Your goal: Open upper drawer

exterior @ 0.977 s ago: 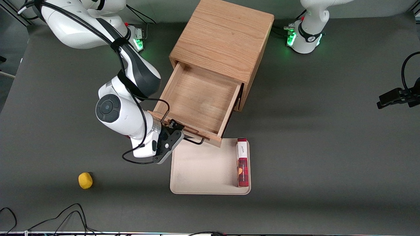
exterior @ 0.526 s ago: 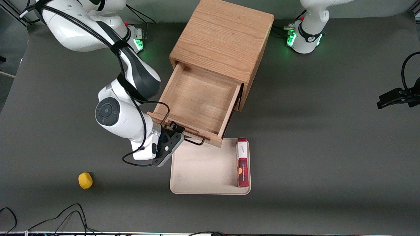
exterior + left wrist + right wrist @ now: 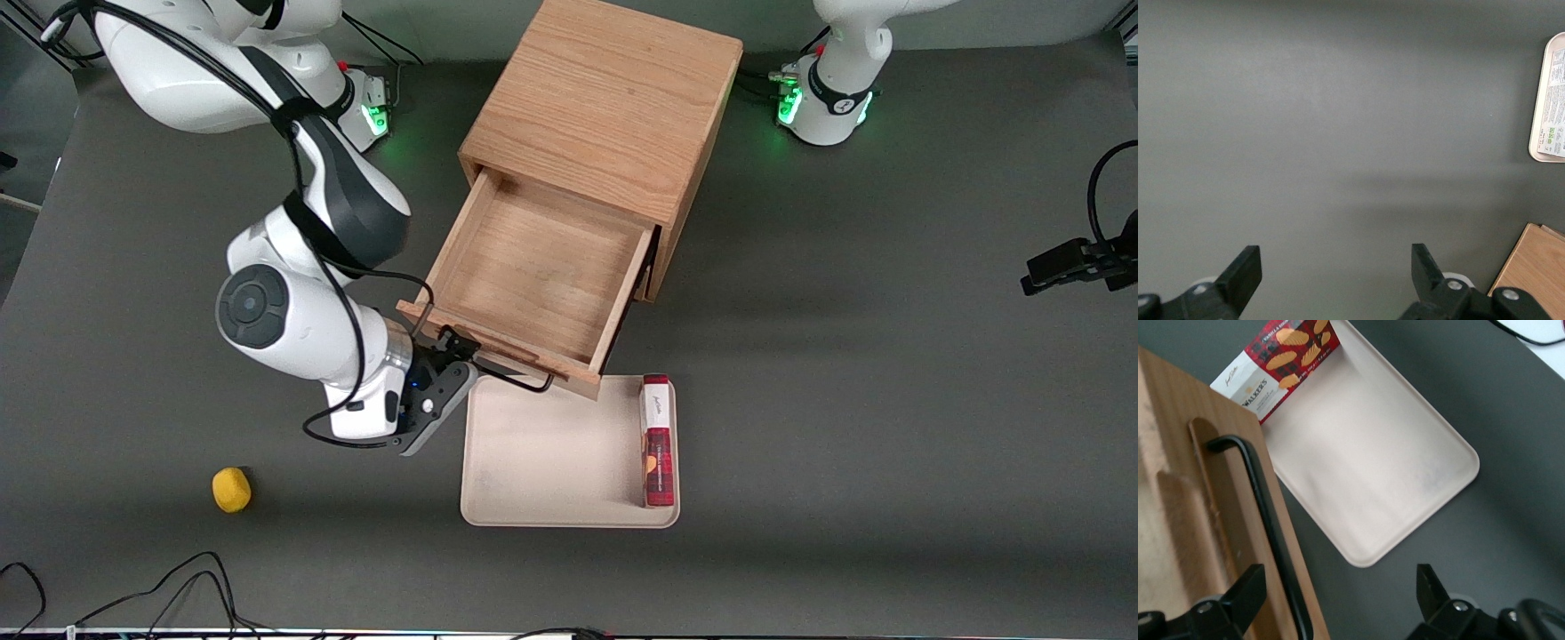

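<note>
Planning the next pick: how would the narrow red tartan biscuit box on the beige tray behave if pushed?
The red tartan biscuit box stands on a narrow edge, so it probably tips easily. It looks like light cardboard, likely sliding along the beige tray. The open gripper is beside the upper drawer's handle.

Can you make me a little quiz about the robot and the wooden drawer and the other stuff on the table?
1. True or false: the upper drawer is pulled out and has nothing inside.
2. What lies in the tray? A) a yellow ball B) a red biscuit box C) a cup
3. Fill in: the pincer is open, close to the drawer's black ____, not gripping it.

Key:
1. True. Its bare wooden floor shows.
2. B. The red biscuit box lies along the tray's edge toward the parked arm's end; the yellow ball sits on the table toward the working arm's end.
3. handle.
</note>
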Motion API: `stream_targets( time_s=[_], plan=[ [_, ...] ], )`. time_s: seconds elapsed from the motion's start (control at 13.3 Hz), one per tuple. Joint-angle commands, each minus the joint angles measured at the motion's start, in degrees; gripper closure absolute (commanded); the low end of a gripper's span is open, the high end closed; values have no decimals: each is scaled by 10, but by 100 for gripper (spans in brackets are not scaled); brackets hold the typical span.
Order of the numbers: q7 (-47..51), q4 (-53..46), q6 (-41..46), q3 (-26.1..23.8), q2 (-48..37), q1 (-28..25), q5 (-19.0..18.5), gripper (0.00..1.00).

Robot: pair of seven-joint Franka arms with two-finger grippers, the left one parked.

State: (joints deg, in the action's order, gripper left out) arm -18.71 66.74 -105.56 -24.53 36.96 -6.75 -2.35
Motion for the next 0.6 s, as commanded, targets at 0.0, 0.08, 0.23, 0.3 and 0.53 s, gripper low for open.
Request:
stream_targets(
  time_s=[0.0,0.08,0.23,0.3,0.53],
  plan=[
    [-5,-15,54,-11,-28,28,2,0],
    [-3,-13,73,-12,-41,32,1,0],
    [-1,-8,123,-12,-66,46,1,0],
    [1,-7,161,-12,-79,54,2,0],
    [7,56,199,-12,-165,78,2,0]
  ],
)
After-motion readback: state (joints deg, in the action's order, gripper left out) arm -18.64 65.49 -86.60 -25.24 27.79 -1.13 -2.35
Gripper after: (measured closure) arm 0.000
